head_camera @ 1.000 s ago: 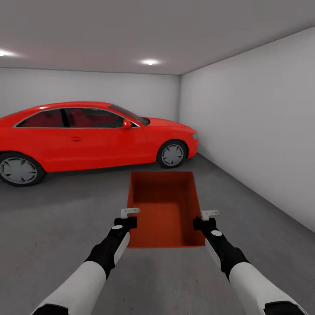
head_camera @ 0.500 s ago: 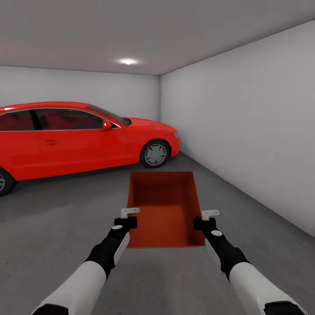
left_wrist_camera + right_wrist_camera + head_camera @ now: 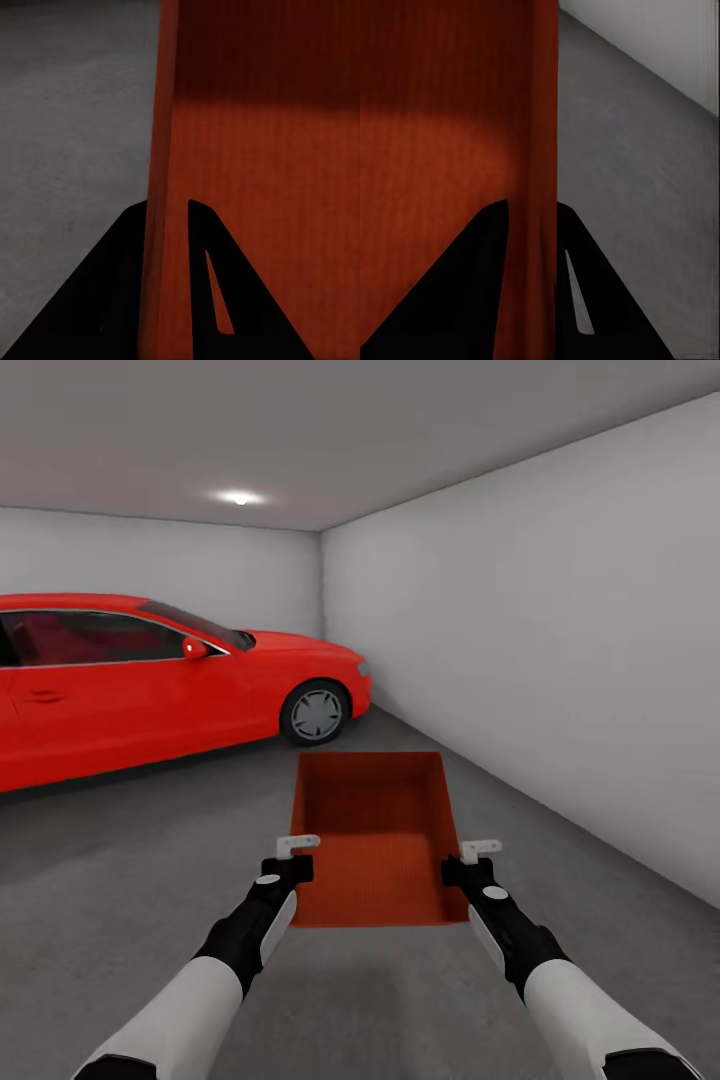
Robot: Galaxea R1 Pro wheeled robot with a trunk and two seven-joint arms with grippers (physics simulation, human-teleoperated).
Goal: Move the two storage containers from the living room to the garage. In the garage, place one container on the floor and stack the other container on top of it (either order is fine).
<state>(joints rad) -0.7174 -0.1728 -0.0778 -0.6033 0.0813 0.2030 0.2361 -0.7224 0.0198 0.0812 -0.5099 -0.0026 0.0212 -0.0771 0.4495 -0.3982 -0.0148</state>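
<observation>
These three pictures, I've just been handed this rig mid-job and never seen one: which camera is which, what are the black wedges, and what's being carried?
The wide picture is from the robot's head, looking over its two arms. The left gripper and right gripper each pinch a side wall of one orange-red storage container, held above the grey floor of the garage. A red car stands ahead to the left, with a white wall on the right. The other two pictures come from cameras by each gripper: the black wedges are its fingers, closed on the container's wall.
</observation>
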